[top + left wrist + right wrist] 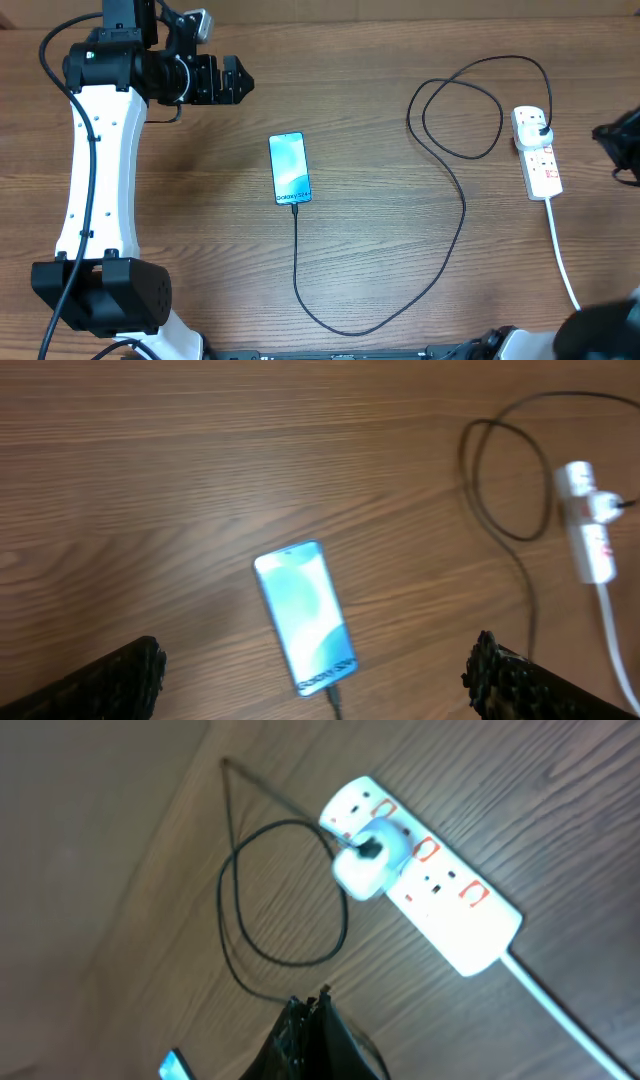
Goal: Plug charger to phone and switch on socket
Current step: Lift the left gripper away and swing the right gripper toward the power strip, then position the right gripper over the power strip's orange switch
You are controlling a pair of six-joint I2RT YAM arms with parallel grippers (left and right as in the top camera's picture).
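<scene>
Plain wood-grain table, nothing on it besides the task stuff. Far left, the left gripper (240,82) hangs well away from everything with its jaws spread wide, holding nothing.

Next over, mid-table, is the phone (290,167), screen up and lit. The charger (463,215) looks like it's already seated in the phone's bottom end, so I'd call that part done. From there the cable dips toward the near edge, swings up, loops once and ends in the socket (537,152) on the right, where the plug end is already in. The right gripper (310,1020) is near the strip, pinched shut on nothing.

What's left, I reckon, is flipping one of the red switches (472,895). Can't tell from here whether it's on.

Orientation-wise, the phone's long axis runs far-to-near with a slight tilt, port end facing the robot's side. The socket lies about the same way, its white cord (560,250) leaving the near end.
</scene>
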